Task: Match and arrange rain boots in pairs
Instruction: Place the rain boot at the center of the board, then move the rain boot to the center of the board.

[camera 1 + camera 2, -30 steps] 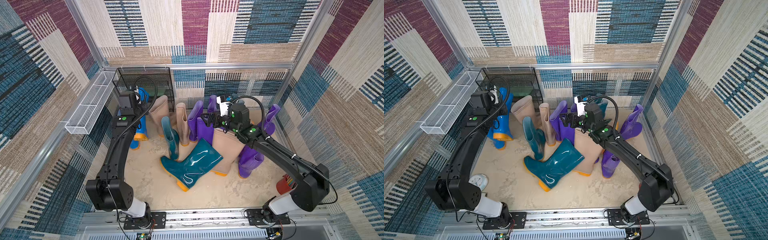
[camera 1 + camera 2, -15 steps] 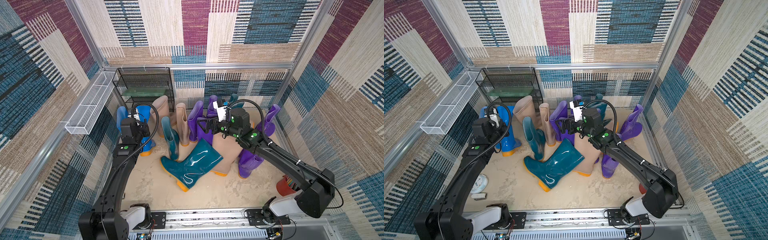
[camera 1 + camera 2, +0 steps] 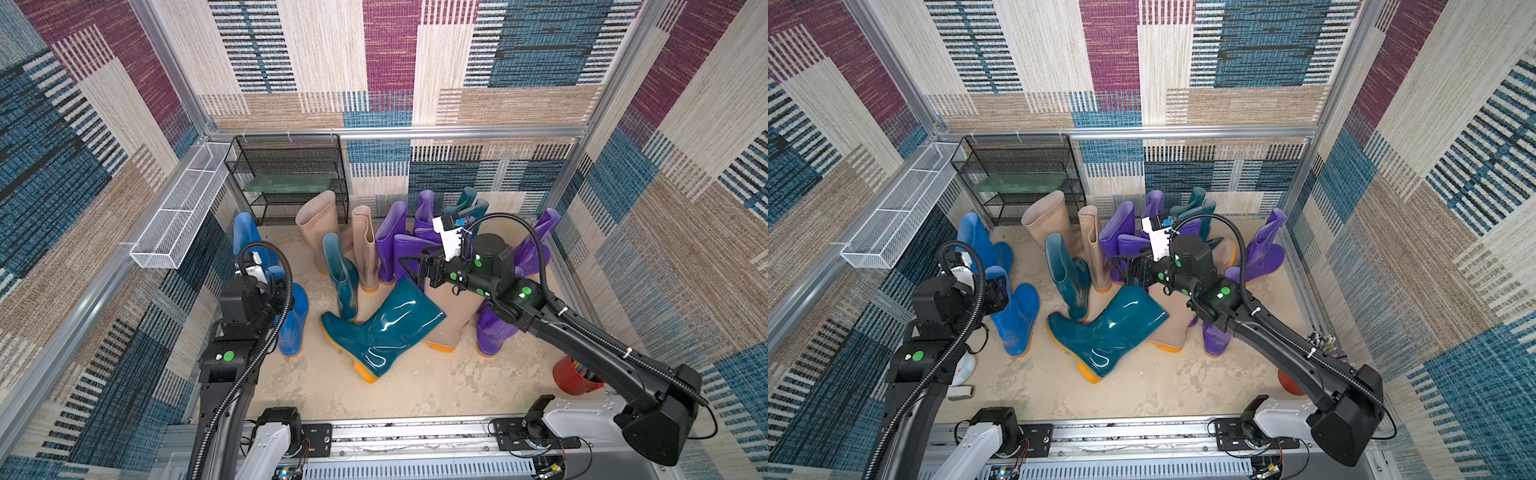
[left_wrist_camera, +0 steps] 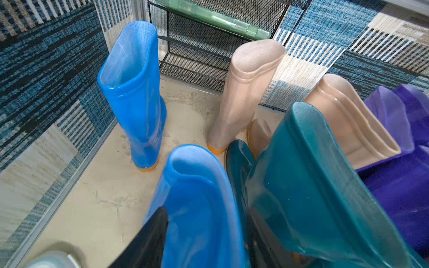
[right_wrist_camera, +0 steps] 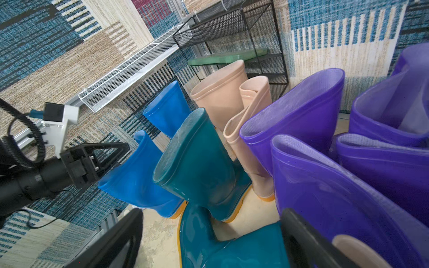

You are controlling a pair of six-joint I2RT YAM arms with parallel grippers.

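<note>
Your mottled beige floor [image 3: 415, 386] carries two bright blue rubber boots [image 3: 293, 320] upright by the left wall, two tall beige-pink boots [image 3: 318, 224] just in front of the black wire-mesh rack [image 3: 286, 153] in the back corner, and a cluster of purple boots [image 3: 390, 237] across the back and right side. In the middle you see a slim dark teal boot [image 3: 343, 270] upright and, beside it, a large dark teal boot [image 3: 382, 332] tipped over, its shaft toward a wide beige-pink boot [image 3: 449, 328]. A red bucket [image 3: 571, 376] sits by the right wall, and a pale round object [image 3: 967, 368] shows by the left wall in a top view, partly hidden.
</note>
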